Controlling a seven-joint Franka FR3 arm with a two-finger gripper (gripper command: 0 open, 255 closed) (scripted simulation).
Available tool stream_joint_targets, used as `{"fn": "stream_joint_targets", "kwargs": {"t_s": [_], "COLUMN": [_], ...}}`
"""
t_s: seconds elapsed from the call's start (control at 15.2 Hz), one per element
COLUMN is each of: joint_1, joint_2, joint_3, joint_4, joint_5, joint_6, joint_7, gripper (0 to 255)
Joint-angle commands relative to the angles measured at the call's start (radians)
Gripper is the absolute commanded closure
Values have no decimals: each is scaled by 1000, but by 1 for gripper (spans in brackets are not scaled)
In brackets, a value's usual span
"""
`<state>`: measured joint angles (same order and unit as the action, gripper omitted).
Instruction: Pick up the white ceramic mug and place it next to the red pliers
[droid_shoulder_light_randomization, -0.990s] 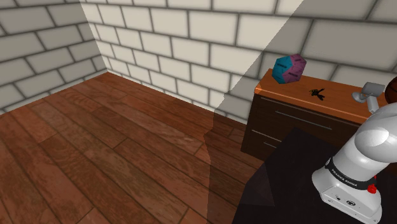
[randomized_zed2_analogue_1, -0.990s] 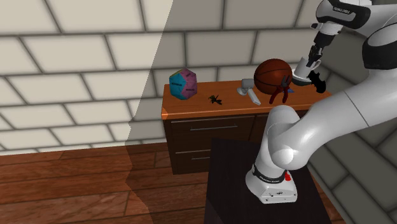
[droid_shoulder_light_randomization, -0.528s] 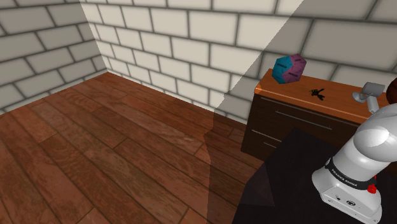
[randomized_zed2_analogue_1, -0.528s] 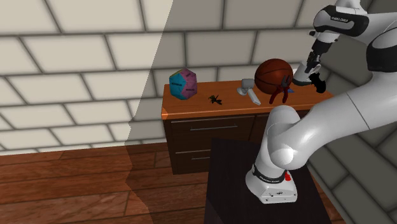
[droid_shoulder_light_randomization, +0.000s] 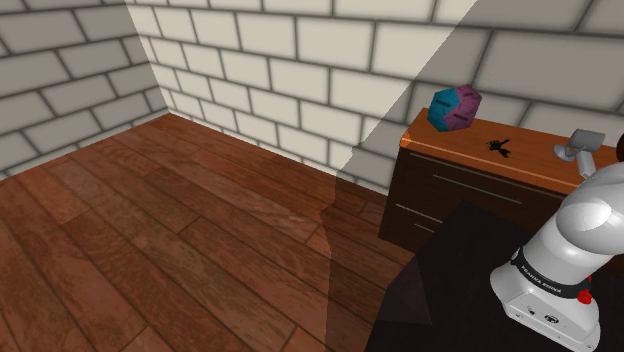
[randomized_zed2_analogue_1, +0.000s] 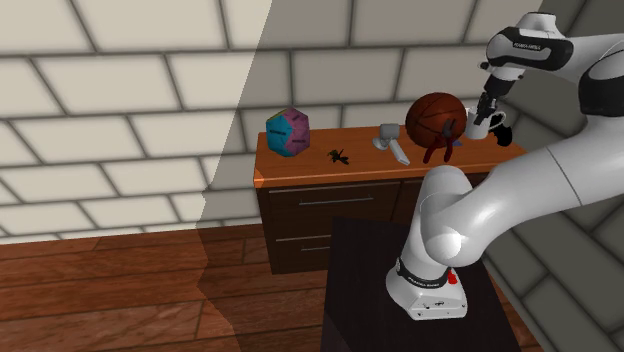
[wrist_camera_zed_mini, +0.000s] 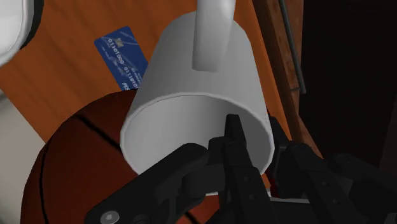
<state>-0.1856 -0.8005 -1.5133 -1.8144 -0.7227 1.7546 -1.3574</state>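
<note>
Gripping the white handled mug (wrist_camera_zed_mini: 203, 95) by its rim in the black two-finger hand (wrist_camera_zed_mini: 254, 137), aloft near the red-handled pliers (randomized_zed2_analogue_1: 437, 150) on the orange worktop (randomized_zed2_analogue_1: 300, 168), only lowering apparently left.

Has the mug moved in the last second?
Yes. In the second exterior view the white mug, held by the gripper, has come lower, closer to the dresser top.

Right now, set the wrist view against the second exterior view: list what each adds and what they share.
Wrist view: a blue card with white digits on the orange top, and the plain white mug clasped at its wall by the jaws. Second exterior view: a teal-and-pink faceted ball, red-handled pliers, the dark drawer fronts. Both: that mug and the brown basketball.
</note>
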Motion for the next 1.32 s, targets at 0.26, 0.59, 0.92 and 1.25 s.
{"fn": "stream_joint_targets", "kwargs": {"t_s": [0.26, 0.59, 0.92, 1.25], "joint_1": [1, 10, 21, 21], "joint_2": [-28, -64, -83, -83], "joint_3": [-36, -66, -107, -107], "joint_4": [-61, -95, -125, -125], "joint_5": [-36, -84, -117, -117], "joint_6": [57, 93, 139, 139], "joint_7": [13, 35, 47, 47], "gripper": [255, 255, 255, 255]}}
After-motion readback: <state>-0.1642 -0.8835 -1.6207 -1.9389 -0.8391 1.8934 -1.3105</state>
